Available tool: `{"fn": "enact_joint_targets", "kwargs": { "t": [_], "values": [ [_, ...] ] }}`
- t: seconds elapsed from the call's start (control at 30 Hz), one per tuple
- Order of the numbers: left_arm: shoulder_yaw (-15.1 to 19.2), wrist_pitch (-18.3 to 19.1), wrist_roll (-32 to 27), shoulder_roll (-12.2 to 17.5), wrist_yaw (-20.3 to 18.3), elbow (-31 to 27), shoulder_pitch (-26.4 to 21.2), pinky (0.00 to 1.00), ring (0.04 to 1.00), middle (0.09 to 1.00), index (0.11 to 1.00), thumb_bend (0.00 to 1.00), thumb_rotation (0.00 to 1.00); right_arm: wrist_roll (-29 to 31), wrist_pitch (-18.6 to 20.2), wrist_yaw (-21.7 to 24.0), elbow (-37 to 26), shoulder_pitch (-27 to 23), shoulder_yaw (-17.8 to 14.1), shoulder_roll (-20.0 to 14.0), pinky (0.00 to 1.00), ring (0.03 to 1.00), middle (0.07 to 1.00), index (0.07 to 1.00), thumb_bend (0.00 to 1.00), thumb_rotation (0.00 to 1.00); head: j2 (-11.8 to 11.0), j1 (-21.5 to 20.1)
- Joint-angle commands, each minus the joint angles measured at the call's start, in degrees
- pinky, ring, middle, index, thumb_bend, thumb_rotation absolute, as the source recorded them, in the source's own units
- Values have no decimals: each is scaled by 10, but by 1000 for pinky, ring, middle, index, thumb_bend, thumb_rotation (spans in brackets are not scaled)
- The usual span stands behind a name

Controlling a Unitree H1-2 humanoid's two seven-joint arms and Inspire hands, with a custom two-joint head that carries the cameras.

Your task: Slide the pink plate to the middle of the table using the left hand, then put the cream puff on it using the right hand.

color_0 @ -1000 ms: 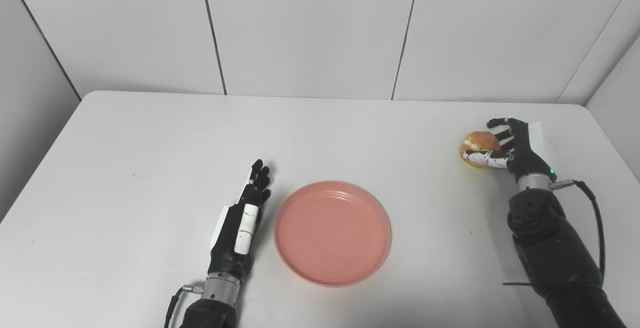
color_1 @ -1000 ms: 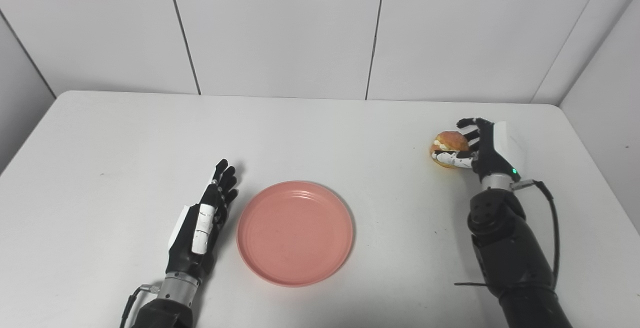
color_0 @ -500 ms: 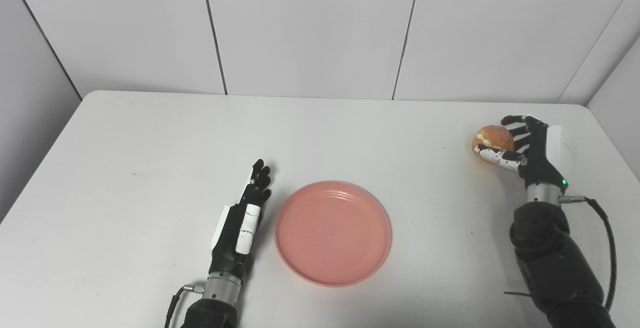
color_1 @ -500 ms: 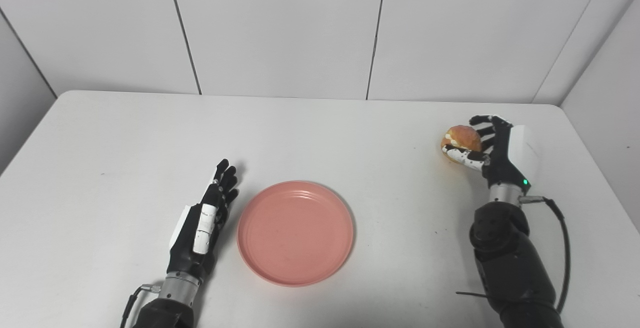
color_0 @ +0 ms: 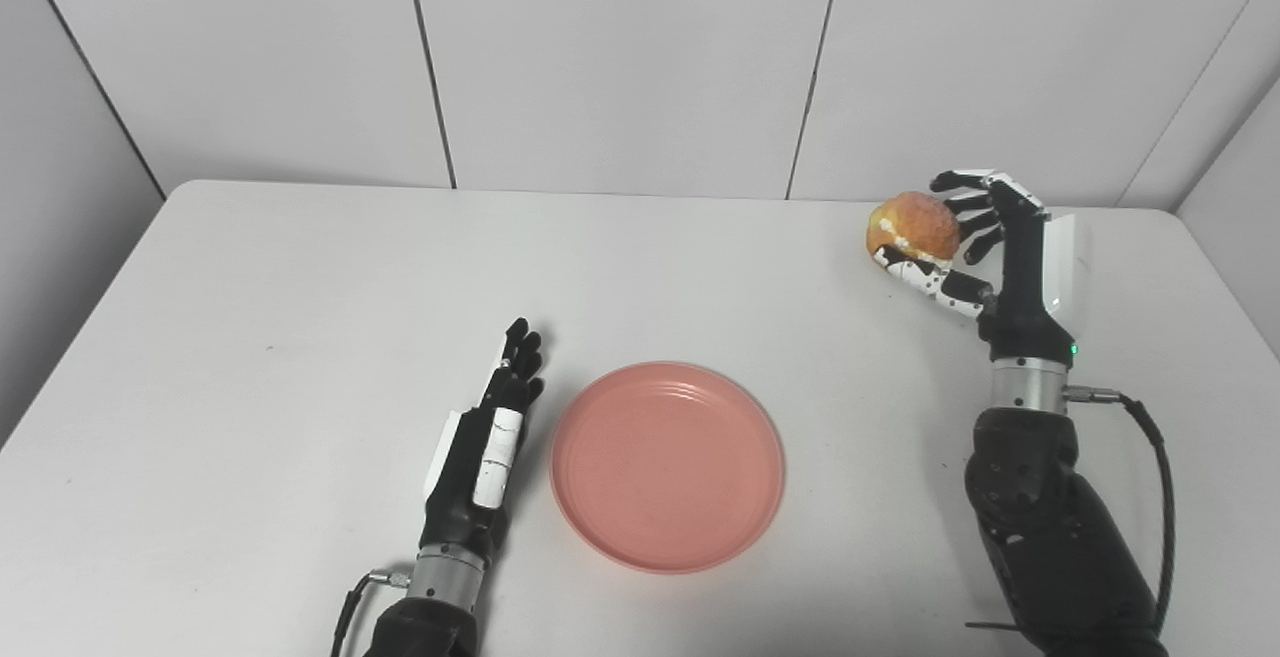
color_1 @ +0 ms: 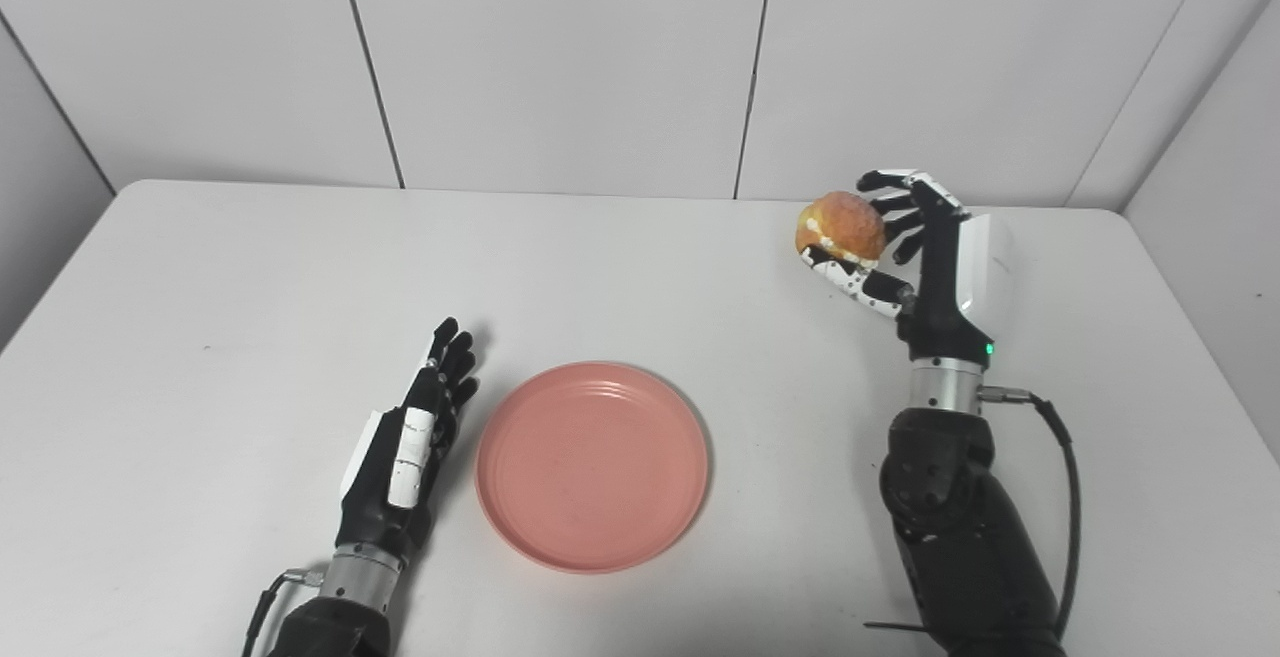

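The pink plate (color_0: 667,464) lies flat on the white table (color_0: 300,277), near its middle and toward the front. Just left of the plate rests my left hand (color_0: 485,447), open, fingers straight and pointing away from me, a small gap from the rim. The cream puff (color_0: 912,225), golden with a cream seam, is lifted off the table in my right hand (color_0: 985,242), which is shut on it at the back right, well above and to the right of the plate.
Grey wall panels (color_0: 620,57) close the table at the back and on both sides. A black cable (color_0: 1150,457) loops from the right wrist.
My right hand has lifted the cream puff off the table and carried it up and to the left. The left hand and the plate have stayed put.
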Motion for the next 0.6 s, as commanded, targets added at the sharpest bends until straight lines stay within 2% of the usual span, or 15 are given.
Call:
{"fn": "enact_joint_targets", "kwargs": {
  "t": [0.0, 0.07, 0.1, 0.13, 0.17, 0.3, 0.33, 0.43, 0.5, 0.57],
  "values": [
    [-4, -3, 0, -9, 2, 7, 10, 1000, 1000, 1000, 1000, 761, 1000, -7, -43, 7, -30, -9, 11, 6, 191, 349, 452, 545, 502, 0, 0, 0],
    [-4, -3, -3, -10, 0, 6, 9, 1000, 1000, 1000, 1000, 759, 1000, -11, -59, 11, -39, -4, 23, 15, 192, 339, 455, 548, 501, 0, 0, 2],
    [-4, -3, -3, -11, 1, 6, 9, 1000, 1000, 1000, 1000, 756, 1000, -13, -62, 13, -42, -2, 26, 18, 182, 361, 478, 517, 507, 0, 1, 2],
    [-4, -3, -4, -11, 1, 7, 9, 1000, 1000, 1000, 1000, 755, 1000, -14, -64, 14, -44, -1, 27, 20, 149, 251, 473, 497, 516, 0, 0, 3],
    [-5, -1, -2, -11, 1, 6, 9, 1000, 1000, 1000, 1000, 757, 1000, -12, -68, 20, -48, 3, 31, 26, 141, 215, 471, 489, 520, 0, -1, 5],
    [-6, 1, 0, -11, 1, 6, 10, 1000, 1000, 1000, 1000, 763, 1000, -14, -76, 44, -65, 16, 45, 41, 163, 229, 472, 484, 521, 0, -1, 5],
    [-6, 0, 1, -11, 1, 6, 10, 1000, 1000, 1000, 1000, 766, 1000, -17, -78, 49, -68, 18, 48, 43, 178, 244, 432, 506, 515, 0, -1, 5],
    [-7, 7, 2, -10, 1, 1, 10, 1000, 1000, 1000, 1000, 770, 1000, -30, -99, 57, -71, 26, 66, 47, 194, 259, 406, 518, 512, 0, -1, 5],
    [-7, 4, 1, -9, 0, 4, 9, 1000, 1000, 1000, 1000, 770, 1000, -44, -97, 63, -80, 34, 79, 52, 237, 302, 414, 522, 514, 0, 3, 5],
    [-7, 4, 2, -13, 3, 1, 10, 1000, 1000, 1000, 1000, 773, 1000, -65, -96, 67, -90, 46, 92, 57, 207, 270, 412, 519, 515, 0, 2, 5]
  ]
}}
